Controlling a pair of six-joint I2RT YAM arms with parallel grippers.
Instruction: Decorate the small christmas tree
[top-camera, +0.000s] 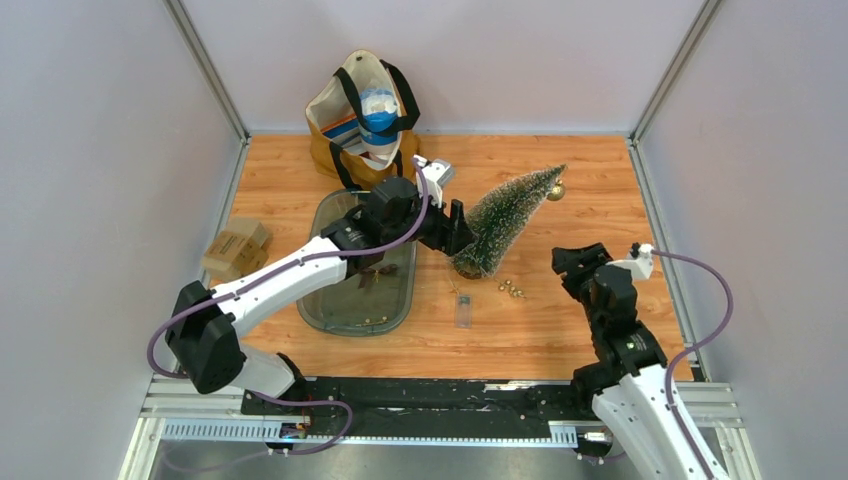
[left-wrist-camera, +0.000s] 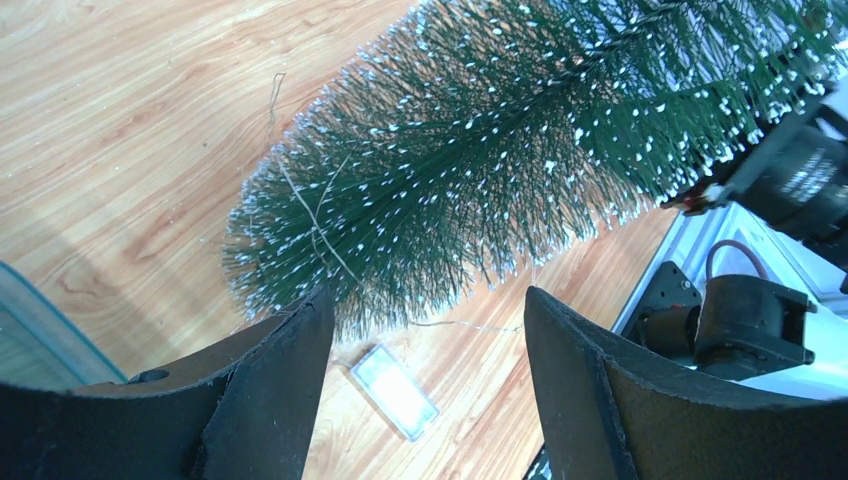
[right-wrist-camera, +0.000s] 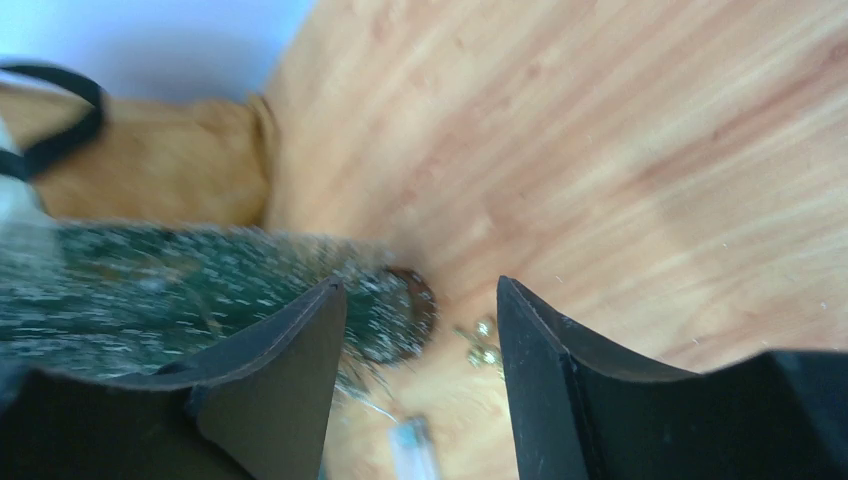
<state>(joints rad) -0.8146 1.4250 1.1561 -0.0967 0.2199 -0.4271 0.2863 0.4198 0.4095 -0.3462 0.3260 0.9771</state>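
Though L hand (left-wrist-camera: 427, 305) open, contact w/ tree (left-wrist-camera: 500, 130) unclear.

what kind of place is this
Probably a robot lab test cell: a wooden table boxed in by white panels, arms bolted to a rail at its near edge, and staged props like the tree and bag.

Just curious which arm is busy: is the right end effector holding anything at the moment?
No, the right end effector is open, and nothing is gripped between its fingers.
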